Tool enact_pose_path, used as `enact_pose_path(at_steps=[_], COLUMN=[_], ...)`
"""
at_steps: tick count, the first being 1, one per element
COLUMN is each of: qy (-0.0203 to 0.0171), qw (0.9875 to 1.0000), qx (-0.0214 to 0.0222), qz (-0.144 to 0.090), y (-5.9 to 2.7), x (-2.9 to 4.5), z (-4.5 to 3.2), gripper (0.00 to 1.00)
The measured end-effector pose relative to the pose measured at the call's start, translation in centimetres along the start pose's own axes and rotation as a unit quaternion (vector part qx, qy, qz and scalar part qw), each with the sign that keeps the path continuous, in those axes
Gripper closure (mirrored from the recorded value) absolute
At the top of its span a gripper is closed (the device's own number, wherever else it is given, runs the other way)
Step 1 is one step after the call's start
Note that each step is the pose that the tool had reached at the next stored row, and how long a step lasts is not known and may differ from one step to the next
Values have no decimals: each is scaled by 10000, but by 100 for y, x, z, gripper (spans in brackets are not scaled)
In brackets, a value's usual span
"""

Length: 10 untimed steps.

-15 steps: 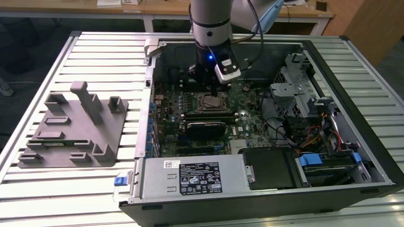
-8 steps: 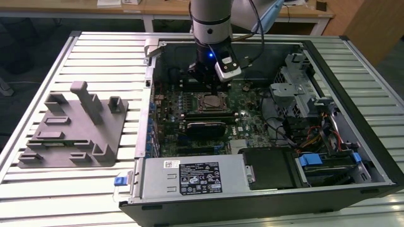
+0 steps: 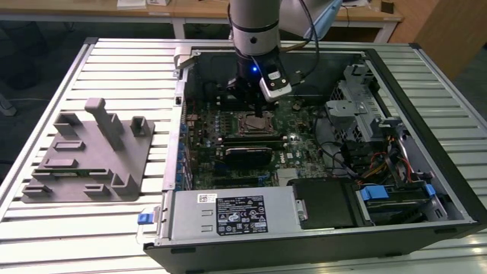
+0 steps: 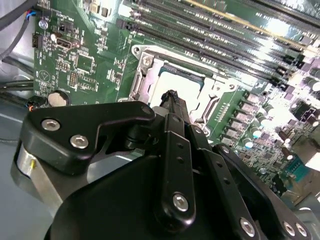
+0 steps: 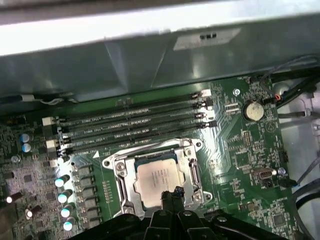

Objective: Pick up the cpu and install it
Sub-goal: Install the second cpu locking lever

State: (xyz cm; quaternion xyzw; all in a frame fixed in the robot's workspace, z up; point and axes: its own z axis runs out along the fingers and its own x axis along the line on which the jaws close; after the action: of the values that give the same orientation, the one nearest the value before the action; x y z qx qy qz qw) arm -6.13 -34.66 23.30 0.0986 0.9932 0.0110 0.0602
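My pincer [image 5: 172,196] hung clenched and empty just above the cpu [image 5: 157,179], which lay seated in the motherboard socket [image 5: 125,170], at six o'clock of the memory slots [image 5: 135,125].

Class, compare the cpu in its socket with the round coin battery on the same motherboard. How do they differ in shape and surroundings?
The cpu is square and sits inside a metal socket frame; the coin battery is round and sits on open green board. The cpu lies right by the gripper fingertips; the coin battery lies well away from them, near the board's edge. Both are flat, pale silver and lie level on the motherboard.
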Motion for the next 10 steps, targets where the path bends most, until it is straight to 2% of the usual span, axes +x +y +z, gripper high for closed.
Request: enact_pose_path(at_steps=[10], qy=[0], qw=[10000], qx=[0], qz=[0], y=[-140], x=[-28], z=[-2], gripper=[89])
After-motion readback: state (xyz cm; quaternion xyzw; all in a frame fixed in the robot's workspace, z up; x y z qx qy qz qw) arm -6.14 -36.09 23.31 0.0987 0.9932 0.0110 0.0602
